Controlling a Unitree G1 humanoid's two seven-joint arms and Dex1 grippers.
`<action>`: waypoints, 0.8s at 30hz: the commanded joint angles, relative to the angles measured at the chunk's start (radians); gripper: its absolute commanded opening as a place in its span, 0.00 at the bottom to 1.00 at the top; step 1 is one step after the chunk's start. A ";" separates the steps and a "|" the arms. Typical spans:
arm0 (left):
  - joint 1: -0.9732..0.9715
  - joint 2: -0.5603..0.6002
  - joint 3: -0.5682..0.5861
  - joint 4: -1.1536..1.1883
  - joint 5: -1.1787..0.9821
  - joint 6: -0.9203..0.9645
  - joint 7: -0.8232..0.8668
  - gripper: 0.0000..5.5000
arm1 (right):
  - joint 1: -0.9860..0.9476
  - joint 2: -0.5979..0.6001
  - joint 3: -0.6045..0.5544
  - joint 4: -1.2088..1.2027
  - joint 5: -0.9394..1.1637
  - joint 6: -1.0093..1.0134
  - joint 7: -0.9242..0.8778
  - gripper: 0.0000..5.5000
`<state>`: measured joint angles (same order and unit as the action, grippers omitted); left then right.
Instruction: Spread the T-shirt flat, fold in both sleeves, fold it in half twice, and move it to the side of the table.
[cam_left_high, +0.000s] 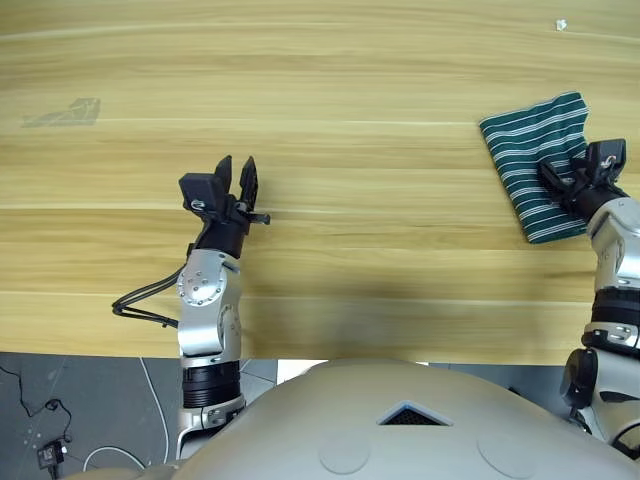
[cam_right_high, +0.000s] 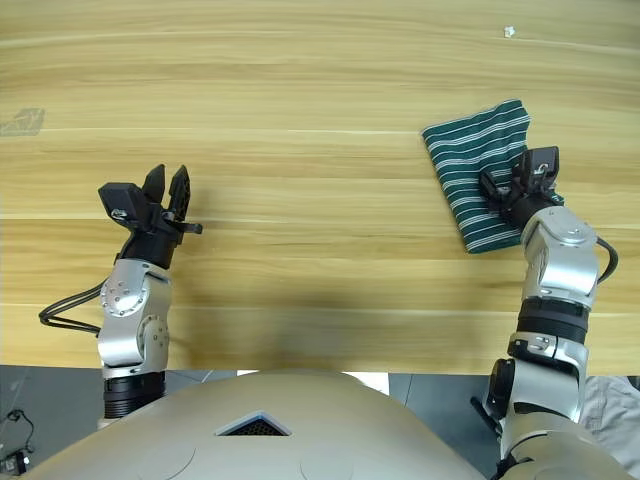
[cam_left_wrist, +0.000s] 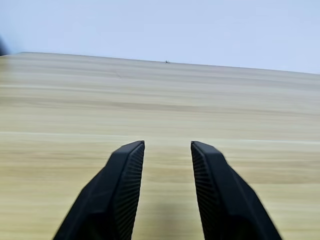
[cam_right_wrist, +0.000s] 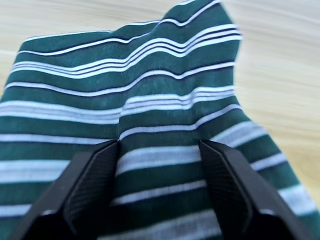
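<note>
The T-shirt (cam_left_high: 535, 160) lies folded into a small packet, dark green with thin white stripes, on the right side of the table (cam_left_high: 350, 80). It sits well right of the middle and about midway between the near and far edges. The packet is turned a little askew to the table's grain, and its top layer rises in a soft ripple toward the far end.

The right gripper (cam_right_wrist: 159, 150) is at the packet's near right part. Its two black fingers (cam_right_wrist: 95, 185) are spread apart, with striped cloth showing in the gap between them. Whether the pads press on the fabric or sit just above it cannot be told. The right forearm comes up from the near right edge of the table and leans slightly inward toward the shirt.

The left gripper (cam_left_high: 237, 165) is well apart from the shirt, over bare wood left of the table's middle. Its ribbed fingers (cam_left_wrist: 125, 185) are parted with nothing between them, tips pointing toward the far side. The left forearm stands nearly straight out from the near edge, and a black cable (cam_left_high: 140, 300) loops out at its left side.

A small white speck (cam_left_high: 562, 24) lies on the far right of the table, beyond the shirt. A faint grey patch (cam_left_high: 65, 112) marks the far left.
</note>
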<state>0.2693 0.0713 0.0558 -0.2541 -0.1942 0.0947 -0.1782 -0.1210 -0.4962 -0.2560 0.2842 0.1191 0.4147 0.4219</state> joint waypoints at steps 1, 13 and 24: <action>-0.001 -0.021 -0.026 0.030 0.025 -0.019 0.019 0.31 | -0.015 0.047 -0.001 -0.067 0.004 -0.046 -0.063 0.54; -0.190 -0.068 -0.033 0.027 0.132 -0.234 0.124 0.31 | -0.100 0.399 0.158 -0.196 -0.065 -0.796 -0.281 0.54; -0.237 -0.054 -0.060 0.237 0.243 -0.470 0.155 0.31 | -0.118 0.497 0.179 0.192 0.021 -1.091 -0.223 0.54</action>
<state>0.0016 0.0038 -0.0123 -0.0273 0.0448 -0.3492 -0.0255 -0.2119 -0.0111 -0.0753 0.4449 0.1089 -0.6901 0.1793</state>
